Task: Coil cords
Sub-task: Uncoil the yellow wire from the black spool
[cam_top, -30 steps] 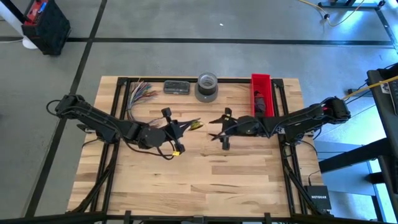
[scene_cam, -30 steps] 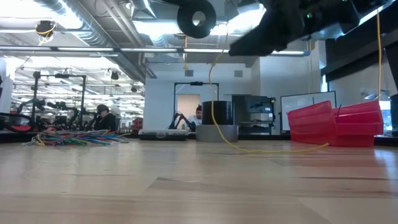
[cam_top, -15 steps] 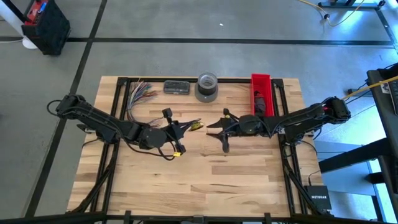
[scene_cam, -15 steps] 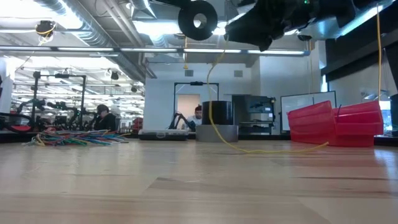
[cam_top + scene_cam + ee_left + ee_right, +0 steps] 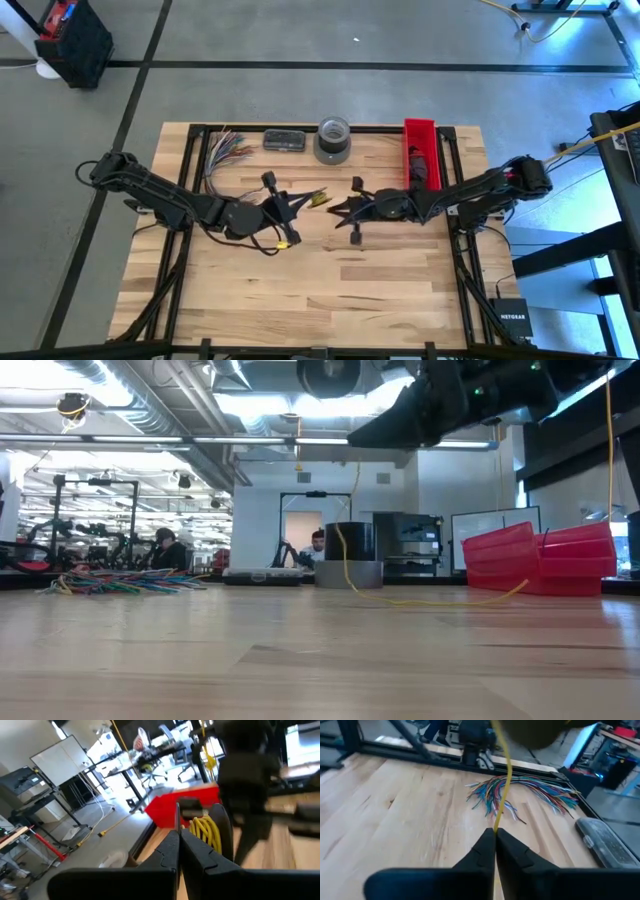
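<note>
Readable writing: only the white lettering on the small black box sitting on the table near its right front corner, outside the black frame, which seems to read "NETGEAR"; you are getting no other legible label anywhere on the table itself. Your overhead camera is showing both arms meeting over the table's middle: the left gripper and the right gripper are standing just apart, with a short yellow stretch of the cord lying between them. Your right wrist camera is giving what the top view cannot: the right gripper is clenched, its two fingers pinching the thin yellow cord, which is running up toward a dark blurred mass cut off at the frame edge. Your left wrist camera is showing the left gripper with its fingers pressed together, beside a black spool wound with yellow cord. The table-level camera is catching the cord hanging down in mid-air and trailing across the wood toward the red bin; the grippers are mostly cut off above. The fan of coloured wires is lying near the back left corner, and the grey tape roll is standing at the back edge.
</note>
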Tool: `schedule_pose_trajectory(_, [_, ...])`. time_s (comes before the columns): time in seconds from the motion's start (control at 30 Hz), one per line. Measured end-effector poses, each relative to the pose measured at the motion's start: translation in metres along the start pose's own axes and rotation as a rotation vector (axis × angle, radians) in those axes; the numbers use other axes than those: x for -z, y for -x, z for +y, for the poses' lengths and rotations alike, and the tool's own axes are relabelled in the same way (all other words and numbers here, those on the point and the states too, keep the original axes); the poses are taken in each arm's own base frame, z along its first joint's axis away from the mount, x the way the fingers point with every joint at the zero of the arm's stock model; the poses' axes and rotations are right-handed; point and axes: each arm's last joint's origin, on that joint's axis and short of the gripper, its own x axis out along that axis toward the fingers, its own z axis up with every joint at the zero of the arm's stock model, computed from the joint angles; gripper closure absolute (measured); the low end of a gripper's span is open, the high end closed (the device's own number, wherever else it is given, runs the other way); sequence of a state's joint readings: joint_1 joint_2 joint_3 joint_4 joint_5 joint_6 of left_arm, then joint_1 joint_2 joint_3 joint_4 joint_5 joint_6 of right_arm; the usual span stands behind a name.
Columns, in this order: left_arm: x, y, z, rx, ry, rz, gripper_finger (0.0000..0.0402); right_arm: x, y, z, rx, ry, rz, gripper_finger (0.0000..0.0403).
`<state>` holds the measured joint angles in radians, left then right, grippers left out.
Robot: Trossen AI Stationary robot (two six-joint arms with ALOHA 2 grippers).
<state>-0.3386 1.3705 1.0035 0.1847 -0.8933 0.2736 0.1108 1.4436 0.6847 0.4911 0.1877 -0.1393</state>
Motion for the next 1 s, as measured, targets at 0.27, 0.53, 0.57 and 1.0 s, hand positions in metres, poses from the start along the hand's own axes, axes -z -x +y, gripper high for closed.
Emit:
schedule_pose_trajectory(0.27, [0.003,-0.009,0.002,-0.028,-0.010,0.013,0.0401,-0.004,-0.029,0.012,-0.149,0.048,0.020,0.0395])
schedule_pose_trajectory(0.53, [0.028,-0.013,0.003,-0.054,-0.184,0.193,0.0402,-0.038,-0.004,0.031,-0.087,0.173,0.017,0.0400])
schedule_pose_trajectory(0.57, [0.029,-0.011,0.002,-0.046,-0.208,0.201,0.0402,-0.042,0.003,0.030,-0.051,0.184,0.031,0.0400])
schedule_pose_trajectory(1.0, [0.004,0.028,0.004,0.000,-0.136,0.087,0.0402,-0.015,0.041,0.007,0.133,0.144,0.308,0.0401])
